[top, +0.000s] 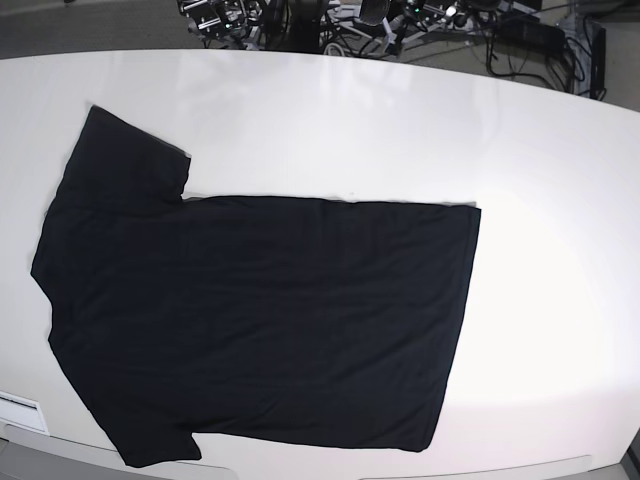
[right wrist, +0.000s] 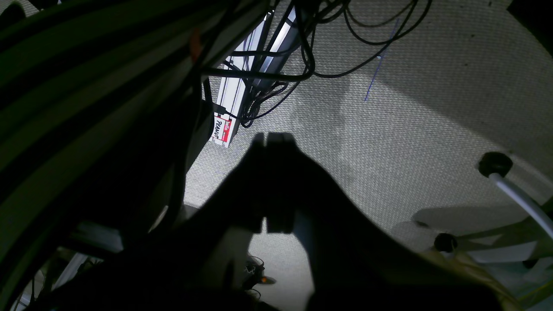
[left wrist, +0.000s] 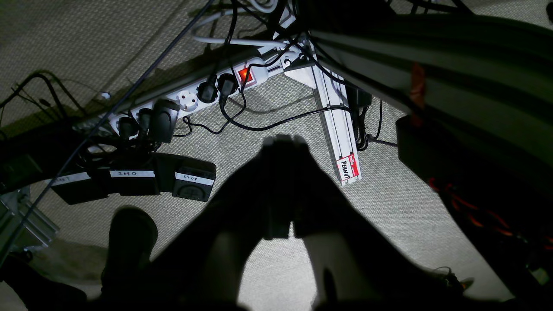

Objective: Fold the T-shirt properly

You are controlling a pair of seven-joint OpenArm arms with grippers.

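The T-shirt (top: 250, 320) lies flat and spread out on the white desk (top: 540, 200), plain black side up. Its collar end and sleeves are toward the left edge of the base view, and its straight bottom hem is toward the right. One sleeve points to the far left corner of the desk, the other reaches the near edge. The cloth covers most of the left and middle part of the desk; the right part is bare. No arm shows in the base view.

Both wrist cameras look down at a grey carpet floor (left wrist: 389, 207), not at the desk. The left tool (left wrist: 283, 142) is a dark shape with its two fingers pressed together, and it holds nothing. Behind it lies a white power strip (left wrist: 190, 97) with black plugs and a red lit switch, and a metal bar with a label "PEANUT" (left wrist: 348, 167). The right tool (right wrist: 272, 138) is also pressed together and holds nothing. Black cables (right wrist: 281, 77) hang above the carpet in that view, and the same labelled bar (right wrist: 222, 129) shows near it.
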